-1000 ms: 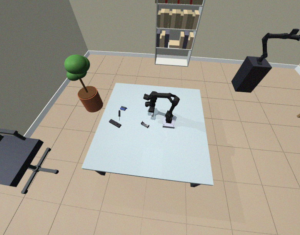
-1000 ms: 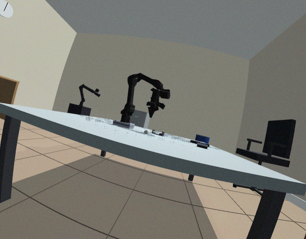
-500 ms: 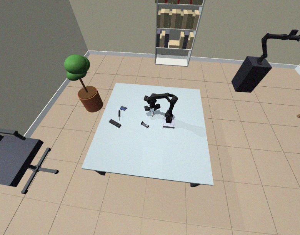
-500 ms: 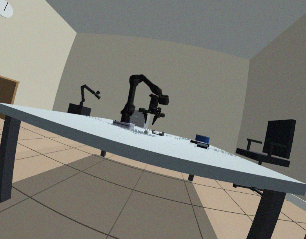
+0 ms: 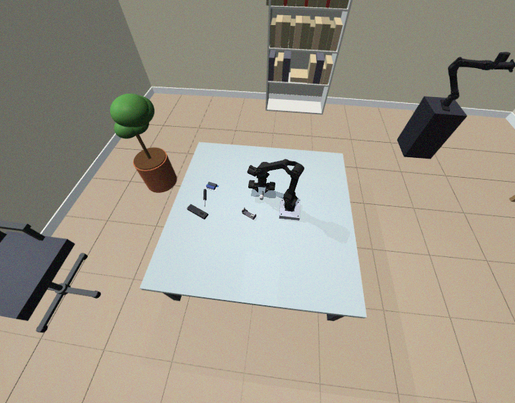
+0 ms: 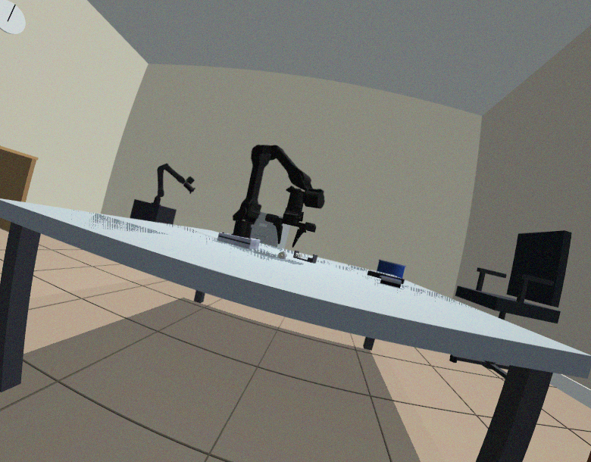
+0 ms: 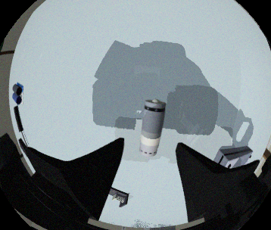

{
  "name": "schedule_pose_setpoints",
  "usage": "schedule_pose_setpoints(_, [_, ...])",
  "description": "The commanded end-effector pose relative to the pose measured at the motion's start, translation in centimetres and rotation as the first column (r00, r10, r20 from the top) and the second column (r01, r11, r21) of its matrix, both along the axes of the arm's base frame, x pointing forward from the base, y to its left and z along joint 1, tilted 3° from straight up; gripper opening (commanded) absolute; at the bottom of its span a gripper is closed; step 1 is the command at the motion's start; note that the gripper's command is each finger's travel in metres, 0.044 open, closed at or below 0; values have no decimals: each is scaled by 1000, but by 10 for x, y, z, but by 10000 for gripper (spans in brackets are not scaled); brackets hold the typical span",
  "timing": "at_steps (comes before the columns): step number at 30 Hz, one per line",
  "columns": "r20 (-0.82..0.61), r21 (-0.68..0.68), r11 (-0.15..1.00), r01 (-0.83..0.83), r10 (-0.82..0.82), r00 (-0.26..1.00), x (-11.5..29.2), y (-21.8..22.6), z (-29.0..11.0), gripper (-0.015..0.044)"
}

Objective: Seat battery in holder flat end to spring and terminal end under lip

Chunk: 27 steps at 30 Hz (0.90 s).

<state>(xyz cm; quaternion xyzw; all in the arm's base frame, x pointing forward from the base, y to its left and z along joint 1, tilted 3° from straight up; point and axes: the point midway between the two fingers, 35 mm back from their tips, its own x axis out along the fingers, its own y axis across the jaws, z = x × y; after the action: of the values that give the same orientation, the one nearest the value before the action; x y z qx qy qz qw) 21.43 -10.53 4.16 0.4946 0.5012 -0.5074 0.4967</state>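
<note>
The battery [image 5: 260,197] [image 6: 281,254] [image 7: 151,127], a grey cylinder with a pale band, lies on its side on the table [image 5: 257,269], free of the fingers. My gripper [image 5: 261,187] [image 6: 292,232] [image 7: 151,145] is open and hangs a little above the battery, one finger on each side of it in the wrist view. The battery holder [image 5: 248,213] [image 6: 308,258] [image 7: 119,194], a small dark tray, lies empty on the table a short way from the battery, toward the front left in the top view.
A black remote [image 5: 197,211], a small screwdriver [image 5: 204,195] and a blue device [image 5: 212,185] [image 6: 390,268] lie left of the holder. The arm's base [image 5: 290,210] stands to the right. A chair, a potted plant and a second arm stand off the table.
</note>
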Motion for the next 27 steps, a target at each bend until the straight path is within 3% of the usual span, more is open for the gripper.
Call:
schedule_pose_setpoints(1, [-7,-4,1000,7,-7,1000,-1,-1,-6,245])
schedule_pose_setpoints(27, [-7,-3,1000,7,-7,1000,-3,0,-46,245])
